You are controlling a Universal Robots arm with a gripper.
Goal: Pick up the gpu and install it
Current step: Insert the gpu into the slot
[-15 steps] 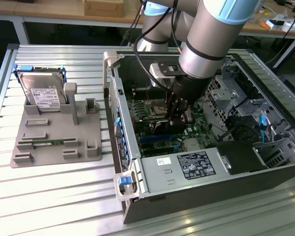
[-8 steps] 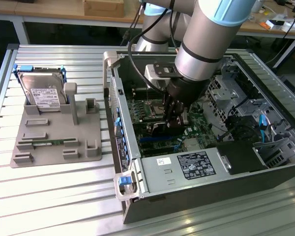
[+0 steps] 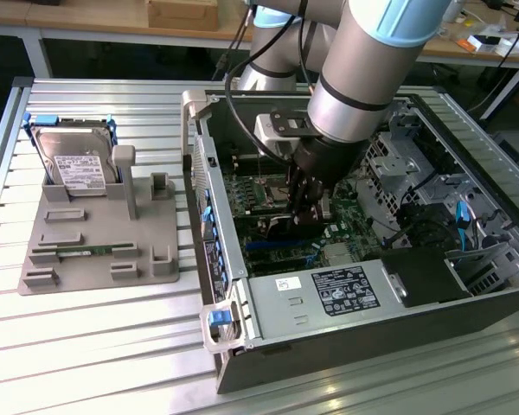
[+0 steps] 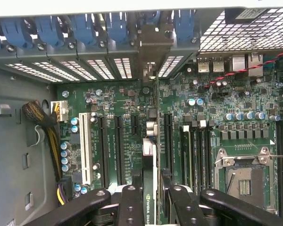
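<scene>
one card pinched on edge over the green board

two black fingers [image 4: 132, 207] of the gripper [image 4: 150, 207] are closed part-way on the gpu [image 4: 150, 188], which stands on its thin edge between them; a strip of its green label shows in the wrist view. the card runs away from the fingers toward the row of slot covers, and its silvery end bracket [image 4: 155, 44] stands upright at the back wall of the case, between the blue clips [image 4: 108, 28]. whether its lower edge sits in a slot cannot be told.

in the exterior view the gripper [image 3: 304, 203] is down inside the open computer case [image 3: 346, 346], low over the green motherboard [image 3: 350, 229], with the gpu [image 3: 281, 226] showing as a dark piece just under the fingers. the grey arm [image 3: 363, 78] comes in from above, a black cable looping beside it.

beside the card in the wrist view lie long black slots and one white slot [image 4: 86, 148]. the empty processor socket [image 4: 245, 176] is farther off, and a bundle of yellow and black wires [image 4: 49, 129] hangs near the case wall.

outside the case, to the exterior view's left, a grey holder tray [image 3: 95, 259] rests on the ribbed metal table [image 3: 86, 354]. a silver hard drive [image 3: 76, 164] with a white label stands tilted in it, and a narrow green memory stick [image 3: 86, 252] lies flat near the tray's front.
</scene>
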